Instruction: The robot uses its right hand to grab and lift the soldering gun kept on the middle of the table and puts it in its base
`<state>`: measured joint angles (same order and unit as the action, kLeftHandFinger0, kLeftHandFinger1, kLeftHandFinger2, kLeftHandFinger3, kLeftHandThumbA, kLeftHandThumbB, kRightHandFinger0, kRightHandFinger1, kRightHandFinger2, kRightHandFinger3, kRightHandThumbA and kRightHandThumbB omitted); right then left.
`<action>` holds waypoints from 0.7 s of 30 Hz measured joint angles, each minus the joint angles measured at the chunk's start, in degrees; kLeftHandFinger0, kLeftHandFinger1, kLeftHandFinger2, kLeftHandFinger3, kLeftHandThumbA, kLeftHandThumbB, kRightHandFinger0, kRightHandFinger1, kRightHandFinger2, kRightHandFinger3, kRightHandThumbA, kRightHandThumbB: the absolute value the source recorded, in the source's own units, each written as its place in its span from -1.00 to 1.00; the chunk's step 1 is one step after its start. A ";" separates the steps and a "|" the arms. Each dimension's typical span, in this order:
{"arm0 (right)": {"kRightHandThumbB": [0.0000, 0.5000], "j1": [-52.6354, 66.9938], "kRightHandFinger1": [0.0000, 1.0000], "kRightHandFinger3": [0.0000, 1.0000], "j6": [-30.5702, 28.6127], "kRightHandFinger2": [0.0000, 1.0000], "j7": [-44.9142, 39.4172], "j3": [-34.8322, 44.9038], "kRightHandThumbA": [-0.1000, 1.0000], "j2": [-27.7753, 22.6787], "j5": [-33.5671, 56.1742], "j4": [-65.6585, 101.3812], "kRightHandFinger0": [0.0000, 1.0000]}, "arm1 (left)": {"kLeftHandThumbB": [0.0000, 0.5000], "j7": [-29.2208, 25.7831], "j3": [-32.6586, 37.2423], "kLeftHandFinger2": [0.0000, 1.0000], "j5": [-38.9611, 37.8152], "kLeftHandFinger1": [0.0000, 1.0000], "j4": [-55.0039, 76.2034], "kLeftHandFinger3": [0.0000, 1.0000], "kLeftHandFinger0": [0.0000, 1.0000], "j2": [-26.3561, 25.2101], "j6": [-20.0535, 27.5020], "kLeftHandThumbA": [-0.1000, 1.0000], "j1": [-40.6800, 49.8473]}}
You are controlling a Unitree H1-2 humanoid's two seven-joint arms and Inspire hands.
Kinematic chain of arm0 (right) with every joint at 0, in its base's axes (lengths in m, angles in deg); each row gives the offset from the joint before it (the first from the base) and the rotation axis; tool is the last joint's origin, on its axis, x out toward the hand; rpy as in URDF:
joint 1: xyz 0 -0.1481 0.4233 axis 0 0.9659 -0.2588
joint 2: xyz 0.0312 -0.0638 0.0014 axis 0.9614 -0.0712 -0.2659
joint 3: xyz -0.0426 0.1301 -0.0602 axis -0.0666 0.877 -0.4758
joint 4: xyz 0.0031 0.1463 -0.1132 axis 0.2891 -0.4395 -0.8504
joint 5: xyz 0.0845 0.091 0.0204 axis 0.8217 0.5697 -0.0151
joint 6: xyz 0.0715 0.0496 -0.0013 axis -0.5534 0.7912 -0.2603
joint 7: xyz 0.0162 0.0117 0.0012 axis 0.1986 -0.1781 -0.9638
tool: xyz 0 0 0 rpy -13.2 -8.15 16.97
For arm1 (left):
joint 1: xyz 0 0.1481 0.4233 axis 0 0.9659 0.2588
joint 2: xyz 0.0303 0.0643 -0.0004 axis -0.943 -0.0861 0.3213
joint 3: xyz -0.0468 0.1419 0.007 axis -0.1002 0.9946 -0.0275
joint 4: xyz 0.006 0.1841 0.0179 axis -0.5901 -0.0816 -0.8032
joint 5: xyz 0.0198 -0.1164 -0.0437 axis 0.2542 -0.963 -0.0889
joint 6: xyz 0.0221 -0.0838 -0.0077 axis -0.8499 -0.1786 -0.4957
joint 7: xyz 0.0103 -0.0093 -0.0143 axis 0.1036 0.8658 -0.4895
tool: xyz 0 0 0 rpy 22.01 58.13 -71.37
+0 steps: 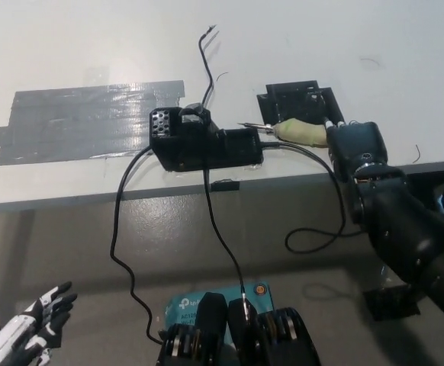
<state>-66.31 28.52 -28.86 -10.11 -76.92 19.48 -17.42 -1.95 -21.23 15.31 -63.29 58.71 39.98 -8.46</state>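
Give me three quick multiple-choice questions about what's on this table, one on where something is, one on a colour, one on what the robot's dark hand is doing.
1. Where does the grey tape lie?
A. Left of the black base
B. Right of it
C. On the floor

2. What colour is the soldering gun handle?
A. Red
B. Pale yellow-green
C. Blue

3. What is the right hand doing?
A. Hanging open below the table
B. Closed on the gun's handle
C. Pressing the tape

Answers: 1 A, the tape sits left of the black base. 2 B, the handle looks pale yellow-green. 3 B, the hand wraps the handle; the left hand rests at lower left, fingers apart.
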 measured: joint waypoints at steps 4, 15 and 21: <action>-0.04 -0.68 -0.18 0.55 0.65 0.46 0.11 -3.76 -1.00 -0.48 -3.59 -0.09 -0.98 | -0.13 0.99 0.23 1.00 0.10 1.00 -0.49 1.00 1.00 -0.30 0.96 0.45 -0.42; -0.57 -0.90 -0.21 0.58 0.81 0.43 -1.13 -6.22 -0.91 -1.74 -6.75 0.87 -0.99 | -0.19 2.57 0.29 1.00 0.24 1.00 -0.56 1.00 1.00 -0.37 1.15 0.29 -0.60; -0.73 -0.40 -0.11 0.28 -0.24 0.43 -0.55 -4.45 -0.92 -1.81 -6.74 1.22 -0.92 | -0.27 3.13 0.25 1.00 0.24 1.00 -0.56 1.00 1.00 -0.56 1.15 0.28 -0.60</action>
<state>-66.72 28.29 -29.41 -14.55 -78.73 12.74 -16.20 1.18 -20.98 15.54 -63.85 58.15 41.13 -9.06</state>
